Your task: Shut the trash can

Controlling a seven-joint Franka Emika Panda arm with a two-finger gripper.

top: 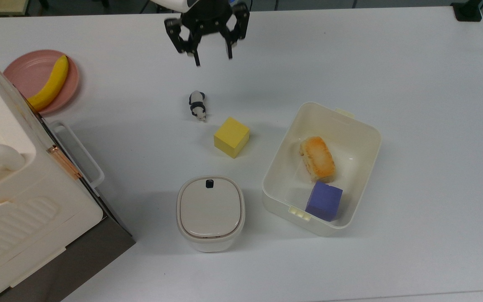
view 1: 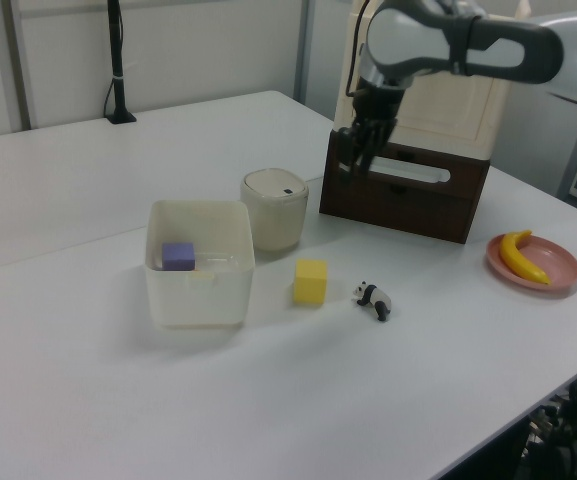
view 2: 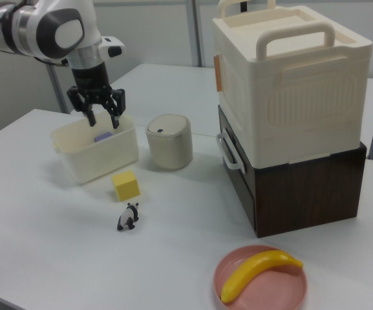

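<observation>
The trash can [top: 210,212] is a small cream bin standing low in the middle of the top view. Its beige lid lies flat and closed, and the black button [top: 209,183] on it is in plain sight. The bin also appears in the left view [view 1: 276,208] and in the right view [view 2: 169,141]. My gripper [top: 213,58] hangs high above the table near the top view's top edge, far from the bin. It is open with nothing between its fingers. In the right view the gripper [view 2: 101,118] only seems to hover over the tub.
A yellow block [top: 232,137] and a small panda toy [top: 197,105] lie between the gripper and the bin. At the top view's right, a lidless cream tub [top: 363,140] holds a bread piece [top: 318,158] and a purple cube [top: 324,200]. A pink plate [top: 25,71] with a banana [top: 48,84] and a big cream case [top: 19,197] stand at the top view's left.
</observation>
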